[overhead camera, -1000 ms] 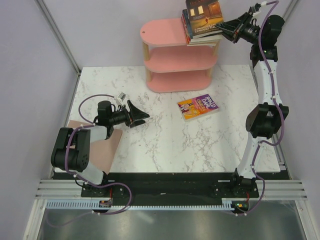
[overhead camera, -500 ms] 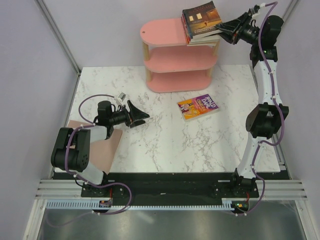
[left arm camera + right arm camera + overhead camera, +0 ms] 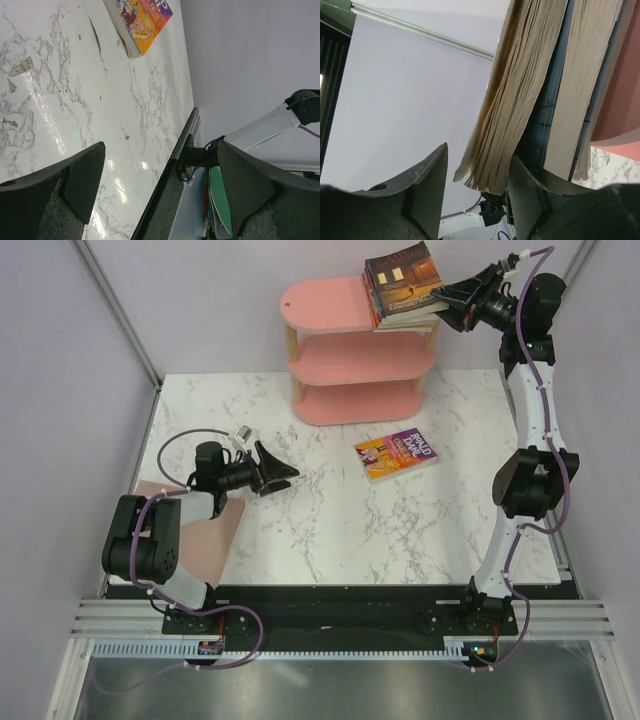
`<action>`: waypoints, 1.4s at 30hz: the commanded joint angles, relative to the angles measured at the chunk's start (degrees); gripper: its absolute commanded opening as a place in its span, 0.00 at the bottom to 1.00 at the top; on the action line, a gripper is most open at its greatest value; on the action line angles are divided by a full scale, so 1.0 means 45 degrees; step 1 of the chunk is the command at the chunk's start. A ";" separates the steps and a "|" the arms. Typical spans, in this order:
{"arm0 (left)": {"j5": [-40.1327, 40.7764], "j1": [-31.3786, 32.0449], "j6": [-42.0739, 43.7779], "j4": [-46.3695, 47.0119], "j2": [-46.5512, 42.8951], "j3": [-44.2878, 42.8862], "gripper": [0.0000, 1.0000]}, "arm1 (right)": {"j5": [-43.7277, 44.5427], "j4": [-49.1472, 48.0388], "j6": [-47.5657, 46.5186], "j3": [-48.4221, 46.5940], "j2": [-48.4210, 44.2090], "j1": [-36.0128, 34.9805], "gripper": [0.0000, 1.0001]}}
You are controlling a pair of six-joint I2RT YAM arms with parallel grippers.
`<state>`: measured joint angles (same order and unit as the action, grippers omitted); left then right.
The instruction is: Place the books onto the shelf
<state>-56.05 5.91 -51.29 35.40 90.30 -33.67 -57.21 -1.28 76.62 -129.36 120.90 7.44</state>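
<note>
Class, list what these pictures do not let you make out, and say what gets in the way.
- Number of books in the stack: too small in the top view; the right wrist view cuts them at its upper edge.
- Roald Dahl book: the left wrist view cuts it off at the top edge.
- Flat sheet: in the top view, the left arm covers part of it.

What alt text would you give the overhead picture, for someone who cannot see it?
The right claw is at the edge of a stack of books on the top board of a pink shelf. A purple-yellow book lies on the marble table; the left claw hovers open, empty.
</note>
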 commanded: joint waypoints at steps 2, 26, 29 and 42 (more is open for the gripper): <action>-0.0376 0.0014 0.0596 0.0005 -0.0204 -0.0115 1.00 | 0.0408 -0.0048 -0.0385 0.0601 -0.1415 0.0026 0.60; -0.0396 0.0014 0.0733 0.0024 -0.0126 0.0177 1.00 | 0.0643 0.0948 -0.2201 0.3629 -0.3428 0.0221 0.71; -0.0396 0.0014 0.0733 0.0083 -0.0087 0.0236 1.00 | 0.0643 0.0929 -0.2358 0.3590 -0.3624 0.0260 0.74; -0.0435 0.0014 0.0694 0.0220 0.0089 0.0314 1.00 | 0.0779 0.0733 -0.2437 0.4098 -0.3937 0.0358 0.28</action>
<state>-56.14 5.91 -50.43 34.76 90.28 -32.60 -54.87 3.68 66.13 -111.77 105.54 8.86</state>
